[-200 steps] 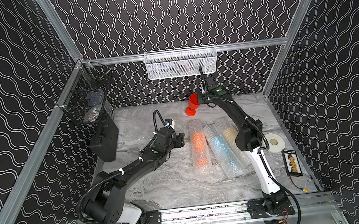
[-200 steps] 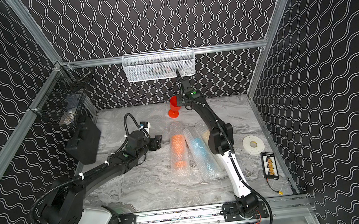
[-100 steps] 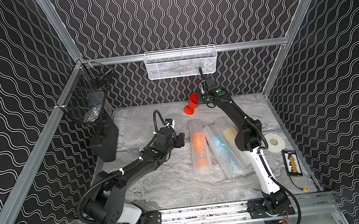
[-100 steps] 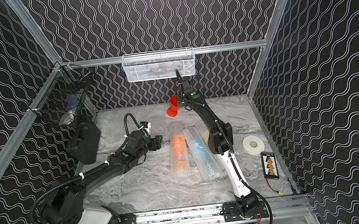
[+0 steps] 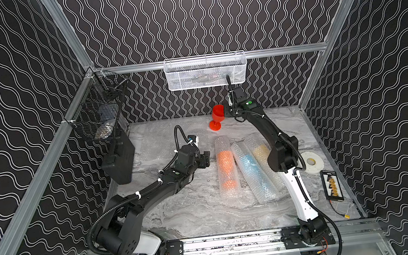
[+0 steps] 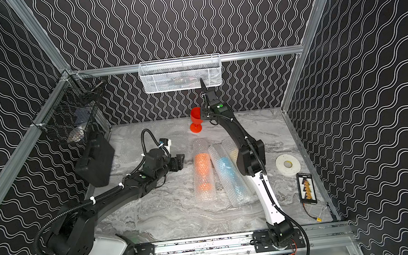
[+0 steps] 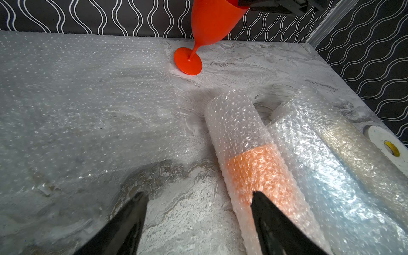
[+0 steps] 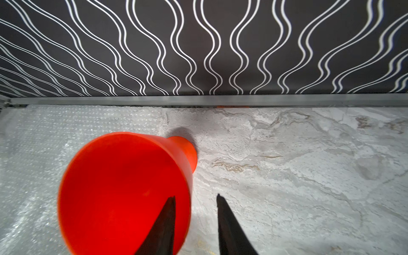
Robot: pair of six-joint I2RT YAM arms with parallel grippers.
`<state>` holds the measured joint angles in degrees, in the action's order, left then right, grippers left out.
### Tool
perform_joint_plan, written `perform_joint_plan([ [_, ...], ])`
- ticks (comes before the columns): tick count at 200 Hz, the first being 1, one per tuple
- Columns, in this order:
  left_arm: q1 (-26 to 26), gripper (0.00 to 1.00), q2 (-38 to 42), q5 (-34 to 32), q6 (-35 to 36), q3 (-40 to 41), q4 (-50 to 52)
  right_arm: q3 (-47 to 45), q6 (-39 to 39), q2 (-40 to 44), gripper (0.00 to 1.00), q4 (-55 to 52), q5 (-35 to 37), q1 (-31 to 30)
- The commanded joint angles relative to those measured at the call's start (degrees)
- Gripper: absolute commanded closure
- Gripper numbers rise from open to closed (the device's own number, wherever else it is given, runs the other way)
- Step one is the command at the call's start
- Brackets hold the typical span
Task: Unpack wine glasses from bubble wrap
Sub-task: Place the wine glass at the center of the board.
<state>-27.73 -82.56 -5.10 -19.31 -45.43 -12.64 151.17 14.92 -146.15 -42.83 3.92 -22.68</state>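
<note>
A red wine glass (image 5: 217, 114) (image 6: 195, 116) stands on its foot at the back of the table. My right gripper (image 8: 195, 196) is open astride its rim (image 8: 123, 187), one finger inside the cup and one outside, with a gap. A flat sheet of bubble wrap (image 7: 77, 88) lies to the left of the glass. Three bubble wrap rolls lie mid-table, showing orange (image 5: 226, 167), blue (image 5: 253, 172) and yellow (image 5: 261, 150). My left gripper (image 7: 197, 193) (image 5: 206, 158) is open beside the orange roll (image 7: 254, 163), with one finger over it.
A white tape roll (image 5: 311, 161) and a black tray of orange parts (image 5: 331, 185) lie at the right edge. A white wire basket (image 5: 205, 70) hangs on the back wall above the right gripper. A black mesh basket (image 5: 99, 114) and a black box (image 5: 119, 160) are at the left.
My right gripper's jaws have parted from the red glass's rim. The glass has tipped a little to the left, more upright than before. The left arm has not moved.
</note>
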Motion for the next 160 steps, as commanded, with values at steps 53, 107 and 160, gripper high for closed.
perform_joint_plan([
  [53, 0.03, 0.21, 0.13, -0.08, -0.02, -1.09, -0.37, 0.6, 2.41, 1.04, 0.6, 4.34, -3.57, 0.09],
  [107, 0.03, 0.21, 0.04, 0.92, -0.18, -1.37, 0.44, -1.21, 2.48, 2.97, 0.58, 4.47, -3.83, 0.18],
  [160, 0.0, 0.21, -0.4, 3.83, -0.79, -2.25, 2.04, -5.42, 2.22, 6.45, 0.56, 3.05, -6.67, 0.18],
])
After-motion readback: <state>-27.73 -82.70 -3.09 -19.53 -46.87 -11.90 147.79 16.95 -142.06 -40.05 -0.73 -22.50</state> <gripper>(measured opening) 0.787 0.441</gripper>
